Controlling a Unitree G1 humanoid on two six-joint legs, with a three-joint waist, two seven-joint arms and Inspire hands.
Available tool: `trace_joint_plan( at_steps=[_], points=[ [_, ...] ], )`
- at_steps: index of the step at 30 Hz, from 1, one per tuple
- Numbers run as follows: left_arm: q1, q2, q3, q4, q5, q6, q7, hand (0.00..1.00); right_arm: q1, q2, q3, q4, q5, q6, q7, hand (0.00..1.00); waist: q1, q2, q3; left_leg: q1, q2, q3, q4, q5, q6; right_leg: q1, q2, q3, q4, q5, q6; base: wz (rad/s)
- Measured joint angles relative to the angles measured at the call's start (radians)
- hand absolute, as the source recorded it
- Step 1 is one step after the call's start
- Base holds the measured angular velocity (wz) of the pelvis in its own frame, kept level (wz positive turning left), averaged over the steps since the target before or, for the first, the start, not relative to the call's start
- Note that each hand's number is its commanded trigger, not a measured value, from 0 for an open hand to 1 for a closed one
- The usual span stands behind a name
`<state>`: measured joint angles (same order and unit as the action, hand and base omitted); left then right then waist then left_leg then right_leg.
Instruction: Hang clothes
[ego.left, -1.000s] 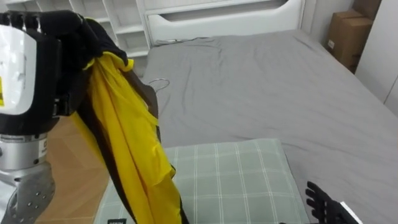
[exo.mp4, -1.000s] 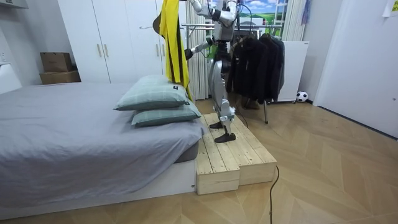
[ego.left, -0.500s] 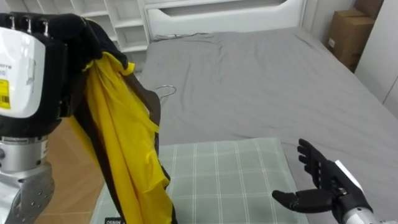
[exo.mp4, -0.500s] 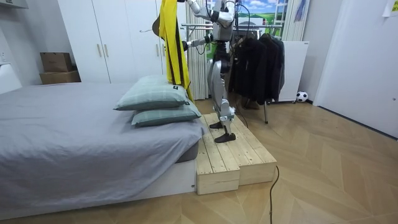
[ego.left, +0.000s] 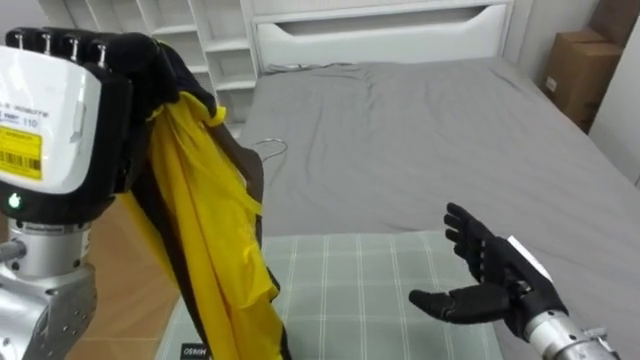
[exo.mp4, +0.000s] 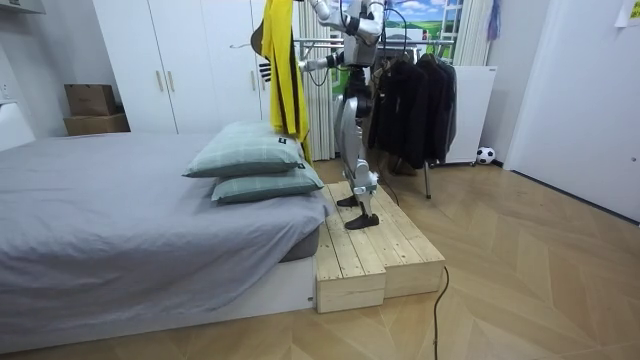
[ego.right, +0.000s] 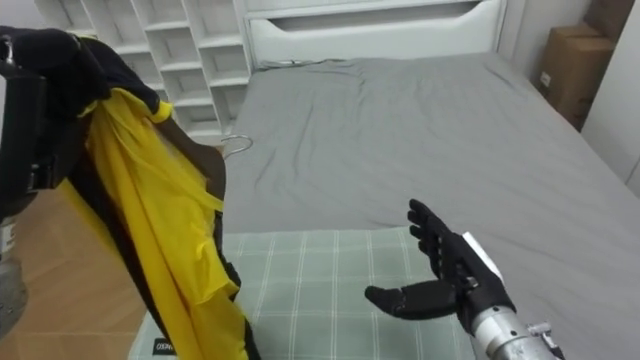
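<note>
The robot is standing on a wooden platform (exo.mp4: 375, 250) at the foot-side corner of a grey bed (ego.left: 420, 130), facing the bed. A clothes rack (exo.mp4: 415, 90) of dark garments is standing behind it.

The left robot hand (ego.left: 60, 120) is rising high at about 10 o'clock in the eye views, its white back turned to the camera. Its fingers are curling tightly round the bunched dark top of a yellow and black garment (ego.left: 205, 240). The garment is hanging from that fist in a long fold, draping down toward 7 o'clock, with its lower end dangling just over the edge of a green checked pillow (ego.left: 350, 290). A brown hanger end with a thin wire hook (ego.left: 270, 150) is poking out from behind the cloth at its 3 o'clock side.

The right robot hand (ego.left: 485, 275) is hovering at about 5 o'clock, above the pillow's far corner. Its fingers are spreading straight and its thumb is sticking out sideways, gripping nothing, well apart from the garment.

White shelves (ego.left: 190, 30) are showing at 11 o'clock beyond the bed, and a cardboard box (ego.left: 575, 70) is sitting at 2 o'clock.
</note>
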<state>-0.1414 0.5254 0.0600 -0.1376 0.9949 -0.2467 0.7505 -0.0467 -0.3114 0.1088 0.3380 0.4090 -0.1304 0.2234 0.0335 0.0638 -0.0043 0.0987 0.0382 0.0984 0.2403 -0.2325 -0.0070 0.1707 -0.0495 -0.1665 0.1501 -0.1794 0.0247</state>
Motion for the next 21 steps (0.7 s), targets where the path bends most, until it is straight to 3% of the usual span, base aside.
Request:
trace_joint_plan(
  at_steps=[4,6,12,21],
  points=[
    [0.0,-0.001,-0.007,-0.052,-0.002,0.006,0.007,1.0,-0.006,0.004,0.044,0.025,0.115,0.003,0.053,0.0,0.005,0.001,0.001,0.0,0.0,-0.006,-0.001,0.0,0.0,0.003,0.0,-0.008,-0.001,0.0,0.0,0.07],
    [0.0,-0.002,-0.007,-0.072,-0.001,0.007,0.011,1.0,-0.012,0.006,0.07,0.051,0.167,0.025,0.093,0.0,0.006,0.002,0.0019,0.0,0.0,-0.007,-0.002,0.0,0.0,0.004,0.0,-0.011,-0.002,0.0,0.0,0.0],
    [0.0,-0.002,-0.01,-0.077,-0.001,0.018,0.01,1.0,-0.013,0.009,0.106,0.079,0.23,0.045,0.152,0.0,0.011,-0.002,0.0115,0.0,0.0,-0.007,-0.003,0.0,0.0,0.003,0.0,-0.011,-0.002,0.0,0.0,0.0],
    [-0.009,-0.01,-0.066,-0.086,-0.002,0.049,0.011,1.0,-0.015,0.02,0.156,0.078,0.452,0.068,0.188,0.0,0.038,-0.005,0.0121,-0.004,0.0,-0.012,-0.003,0.0,0.0,0.001,0.0,-0.014,-0.003,0.0,0.0,0.0]
  ],
)
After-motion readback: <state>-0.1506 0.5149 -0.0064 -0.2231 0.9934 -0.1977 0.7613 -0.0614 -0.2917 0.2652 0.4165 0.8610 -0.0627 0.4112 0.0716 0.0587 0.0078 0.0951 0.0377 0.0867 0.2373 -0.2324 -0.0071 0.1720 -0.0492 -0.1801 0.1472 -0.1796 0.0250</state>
